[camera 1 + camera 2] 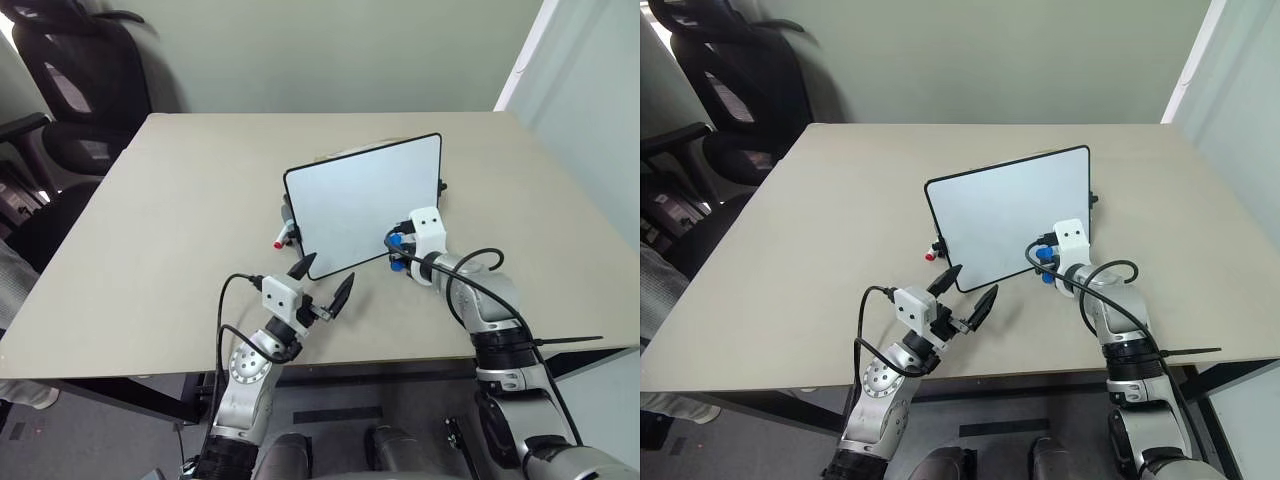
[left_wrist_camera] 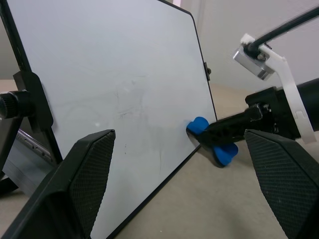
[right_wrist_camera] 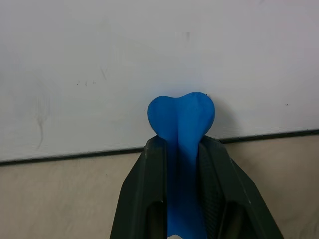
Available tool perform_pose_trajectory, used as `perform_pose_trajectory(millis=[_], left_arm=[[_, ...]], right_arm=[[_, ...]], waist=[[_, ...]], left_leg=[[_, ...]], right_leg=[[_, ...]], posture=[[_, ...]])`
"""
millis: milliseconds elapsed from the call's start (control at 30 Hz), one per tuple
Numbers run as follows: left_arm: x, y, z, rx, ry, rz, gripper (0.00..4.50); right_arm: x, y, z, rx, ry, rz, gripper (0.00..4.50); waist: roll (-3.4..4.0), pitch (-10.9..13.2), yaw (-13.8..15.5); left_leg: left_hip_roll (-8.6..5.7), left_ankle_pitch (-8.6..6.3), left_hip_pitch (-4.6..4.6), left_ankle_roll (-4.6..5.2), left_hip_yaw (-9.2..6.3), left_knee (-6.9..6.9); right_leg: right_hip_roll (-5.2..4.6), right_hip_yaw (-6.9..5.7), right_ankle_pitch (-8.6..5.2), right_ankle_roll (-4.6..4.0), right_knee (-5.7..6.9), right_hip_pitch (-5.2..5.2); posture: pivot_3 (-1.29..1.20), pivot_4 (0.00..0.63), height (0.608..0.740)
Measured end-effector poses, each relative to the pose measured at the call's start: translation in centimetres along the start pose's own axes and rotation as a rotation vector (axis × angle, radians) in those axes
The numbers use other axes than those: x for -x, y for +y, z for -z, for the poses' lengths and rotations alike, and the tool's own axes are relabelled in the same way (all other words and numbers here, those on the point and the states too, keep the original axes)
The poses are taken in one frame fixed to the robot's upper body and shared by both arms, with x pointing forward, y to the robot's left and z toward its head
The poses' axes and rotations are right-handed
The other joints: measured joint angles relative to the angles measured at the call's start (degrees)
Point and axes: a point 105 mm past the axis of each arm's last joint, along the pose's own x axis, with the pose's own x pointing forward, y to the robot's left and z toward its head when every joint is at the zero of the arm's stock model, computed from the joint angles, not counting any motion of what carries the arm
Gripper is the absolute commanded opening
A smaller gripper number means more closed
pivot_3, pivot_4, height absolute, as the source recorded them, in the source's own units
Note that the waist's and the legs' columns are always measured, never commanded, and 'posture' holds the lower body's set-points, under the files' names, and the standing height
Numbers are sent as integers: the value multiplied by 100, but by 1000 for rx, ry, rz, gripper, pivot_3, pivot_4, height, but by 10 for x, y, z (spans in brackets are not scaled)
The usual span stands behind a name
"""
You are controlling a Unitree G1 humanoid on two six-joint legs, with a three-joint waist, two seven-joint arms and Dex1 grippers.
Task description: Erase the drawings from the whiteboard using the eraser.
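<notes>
Pinching the eraser (image 3: 182,117) against the whiteboard (image 1: 360,200), right fingers (image 3: 149,189) clamped; left fingers (image 2: 84,174) spread, empty.

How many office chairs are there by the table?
1: a black mesh office chair at the beige table's far left corner. Others may stand hidden outside the views.

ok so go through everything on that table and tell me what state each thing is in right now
Rectangular white board with black rim: propped up tilted on a stand, no red strokes visible, faint smudges only.
Small bright blue soft eraser: squeezed in the right pincer, tip at the board's lower edge.
Right pincer: shut on the eraser.
Left pincer: open, empty, near the board's lower corner.
Red-tipped marker: lying beside the board's stand.
</notes>
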Motion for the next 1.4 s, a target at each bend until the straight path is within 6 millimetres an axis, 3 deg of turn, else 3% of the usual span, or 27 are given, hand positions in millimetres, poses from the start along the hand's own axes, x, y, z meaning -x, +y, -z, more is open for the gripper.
perform_pose_trajectory(millis=[167, 333, 533, 700, 900, 1167, 1267, 1400], left_arm=[[-1, 0, 0, 0, -1, 1, 4500], [0, 2, -1, -2, -2, -4, 4500], [0, 2, 0, -2, 1, -5, 4500], [2, 2, 1, -2, 6, -6, 4500], [3, 2, 1, -1, 8, -8, 4500], [3, 0, 2, 3, 9, -3, 4500], [2, -1, 2, 4, 8, 1, 4500], [3, -1, 2, 4, 8, 8, 4500]], right_arm=[[10, -1, -59, 29, -192, 1, 768], [14, -8, -62, 45, -207, 20, 768], [22, -26, -43, 52, -153, 70, 768], [50, -56, -50, 54, -173, 165, 768], [73, -80, -37, -15, -131, 246, 768], [73, -104, 24, -110, 165, 341, 768], [72, -106, 29, -121, 181, 354, 1432], [71, -105, 27, -107, 176, 354, 2834]], waist=[[0, -1, 11], [-3, -5, 40], [-3, -5, 49], [-3, -5, 71], [-4, -4, 70], [-5, 4, 68], [-3, 4, 68], [-1, 3, 70]], left_leg=[[2, 2, 2, 10, -5, -4], [2, -1, 2, 13, -4, -1], [0, -1, 2, 13, -3, 0], [0, 0, 5, 14, -2, 0], [0, 0, 9, 14, 1, 0], [-1, 0, 17, 15, 1, 1], [0, 2, 16, 18, 2, 1], [0, 2, 15, 19, 2, 1]], right_leg=[[1, -4, 9, -4, 1, 1], [-2, -5, 37, -52, -7, 10], [-4, -4, 34, -45, -23, 22], [-2, -4, -4, 17, -23, 28], [-2, -2, -7, 25, -20, 32], [-2, -2, -7, 29, -7, 31], [-2, -2, -5, 35, -6, 29], [-1, -1, -6, 37, -8, 31]], posture=[[0, 150, 740], [0, 150, 740], [0, 150, 740], [0, 150, 740], [0, 150, 740], [0, 150, 740], [0, 150, 740], [0, 150, 740]])
